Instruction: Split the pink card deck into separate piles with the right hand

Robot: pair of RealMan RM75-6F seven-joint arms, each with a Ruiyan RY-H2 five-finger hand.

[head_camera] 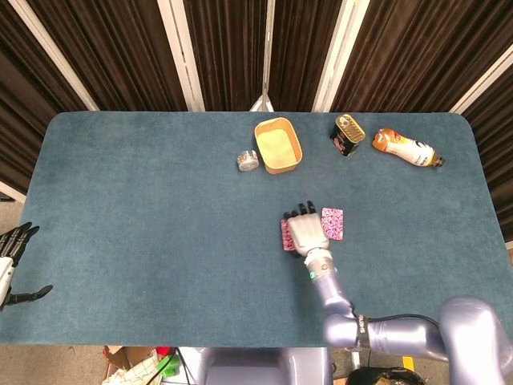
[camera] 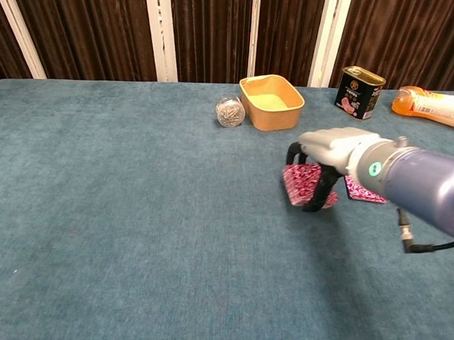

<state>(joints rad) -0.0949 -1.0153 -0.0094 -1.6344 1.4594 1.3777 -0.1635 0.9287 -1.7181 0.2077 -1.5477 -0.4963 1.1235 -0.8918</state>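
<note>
My right hand (head_camera: 304, 235) (camera: 327, 153) grips a stack of pink patterned cards (camera: 302, 183) (head_camera: 286, 235) from above, fingers on the far side and thumb on the near side, just above the blue table. A second, thin pile of pink cards (head_camera: 332, 223) (camera: 360, 192) lies flat on the cloth to the right of the hand, apart from it. My left hand (head_camera: 14, 257) hangs off the table's left edge with its fingers spread and nothing in them.
At the back of the table (head_camera: 160, 208) stand a tan tub (head_camera: 278, 145), a small glass jar (head_camera: 248, 160), a dark tin (head_camera: 348, 134) and an orange bottle (head_camera: 405, 147) lying on its side.
</note>
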